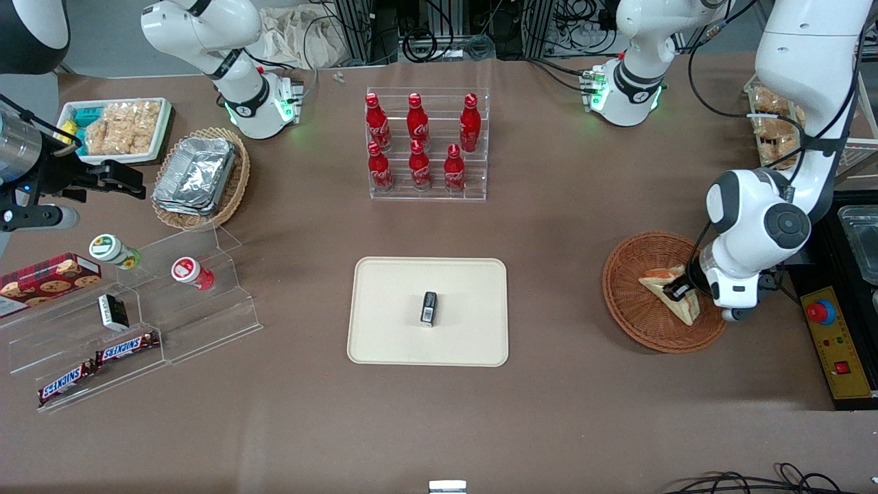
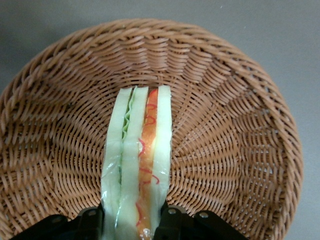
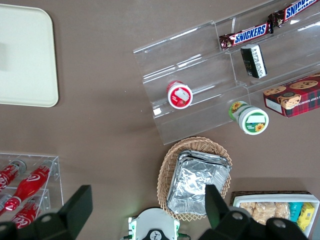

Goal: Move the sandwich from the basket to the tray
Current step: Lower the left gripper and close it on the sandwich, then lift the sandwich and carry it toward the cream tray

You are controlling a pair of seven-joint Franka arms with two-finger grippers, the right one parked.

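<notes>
We're at the grasp step. On the table [image 1: 562,226], the tray [image 1: 384,329] sits mid-table, well apart from the basket [image 1: 627,302] at the working arm's end. The sandwich [image 2: 137,160] lies in the basket, wedge on edge, w/ the gripper [image 2: 135,222] down at its near end and a finger [image 2: 90,220] on each bread face. They look pressed against it, so we judge it clamped on the sandwich, not yet lifted.

To do it well: squeeze gently, bread is soft; lift straight up till clear of the basket rim, then carry low toward the tray.

In the way: a small dark box [image 1: 429,307] stands mid-tray, so we'd set down beside it. The bottle rack [image 1: 426,145] is farther from the front camera than the tray, off our path.
</notes>
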